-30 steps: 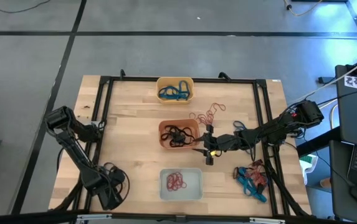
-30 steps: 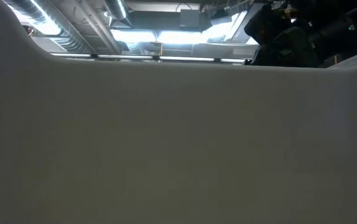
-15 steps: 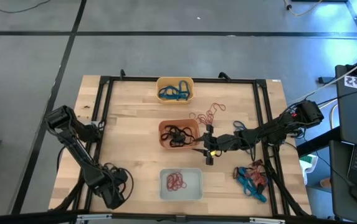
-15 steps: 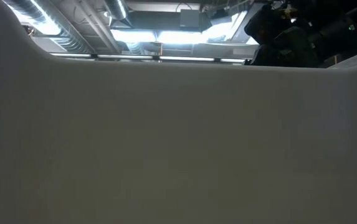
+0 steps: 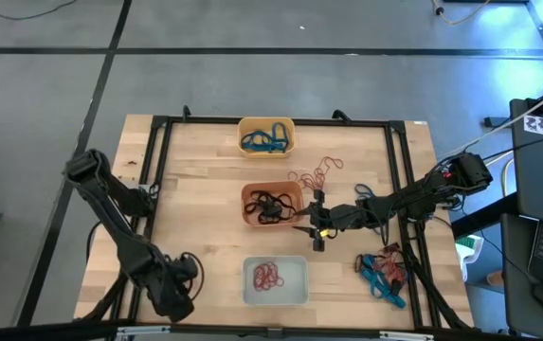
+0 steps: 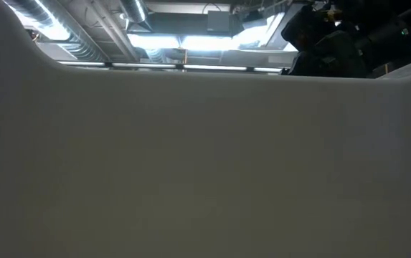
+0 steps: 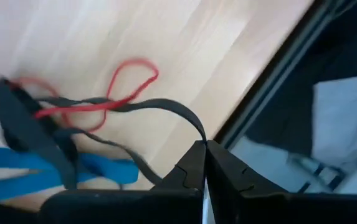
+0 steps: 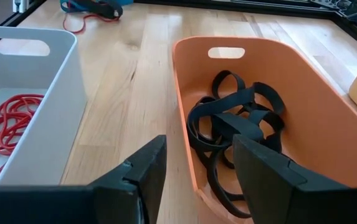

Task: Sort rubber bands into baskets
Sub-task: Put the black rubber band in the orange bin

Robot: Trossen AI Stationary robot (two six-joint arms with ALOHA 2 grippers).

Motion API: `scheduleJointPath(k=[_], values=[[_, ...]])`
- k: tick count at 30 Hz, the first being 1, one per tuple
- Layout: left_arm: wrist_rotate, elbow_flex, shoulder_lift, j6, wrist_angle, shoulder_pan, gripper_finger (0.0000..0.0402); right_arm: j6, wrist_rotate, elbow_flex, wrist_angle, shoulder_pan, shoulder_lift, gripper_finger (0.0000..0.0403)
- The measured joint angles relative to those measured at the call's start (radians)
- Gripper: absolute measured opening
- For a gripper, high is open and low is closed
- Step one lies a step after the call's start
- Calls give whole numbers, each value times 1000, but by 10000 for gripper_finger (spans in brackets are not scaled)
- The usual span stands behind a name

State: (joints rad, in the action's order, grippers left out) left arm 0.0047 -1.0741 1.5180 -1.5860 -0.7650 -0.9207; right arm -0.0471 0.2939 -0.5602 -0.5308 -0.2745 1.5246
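**At the left edge of the tabletop: a pick just closed**

Across the tabletop (image 5: pixel 205 189) you have the three baskets in a line. The yellow-orange basket (image 5: pixel 290 128) holds blue bands, the red-orange basket (image 8: pixel 190 81) black ones and the pale basket (image 8: pixel 60 87) red ones. Sorting looks well along, yet a loose pile (image 5: pixel 383 270) lies on the right arm's side, and some thin red loops (image 5: pixel 316 173) lie beyond the middle basket.

The step in hand is a pick by your left tool (image 7: pixel 204 149), already rising over a small tangle beside the dark frame rail (image 7: pixel 271 87). Its fingers are together, and a black band (image 7: pixel 166 107) arcs right into the tips. It looks pinched there, though the wrist view is too blurred to be sure. A red band (image 7: pixel 131 78) and a blue band (image 7: pixel 35 160) cross the same tangle.

Next, keep lifting and check that only the black band comes up. Then carry it to the red-orange basket.

Your right tool (image 8: pixel 197 146) waits beside that basket's rim, fingers apart, holding nothing.
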Motion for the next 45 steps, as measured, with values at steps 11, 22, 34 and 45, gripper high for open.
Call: scheduleJointPath(k=[11,22,34,45], values=[[-267,-1,-173,107,-10,0,6,0,0,0,0,0,0,182],[-491,-1,-250,220,-12,0,6,0,0,0,1,0,0,182],[-561,-1,-247,404,20,144,6,0,0,0,1,0,0,182],[-587,-1,-247,720,267,335,7,0,0,0,1,0,0,182]])
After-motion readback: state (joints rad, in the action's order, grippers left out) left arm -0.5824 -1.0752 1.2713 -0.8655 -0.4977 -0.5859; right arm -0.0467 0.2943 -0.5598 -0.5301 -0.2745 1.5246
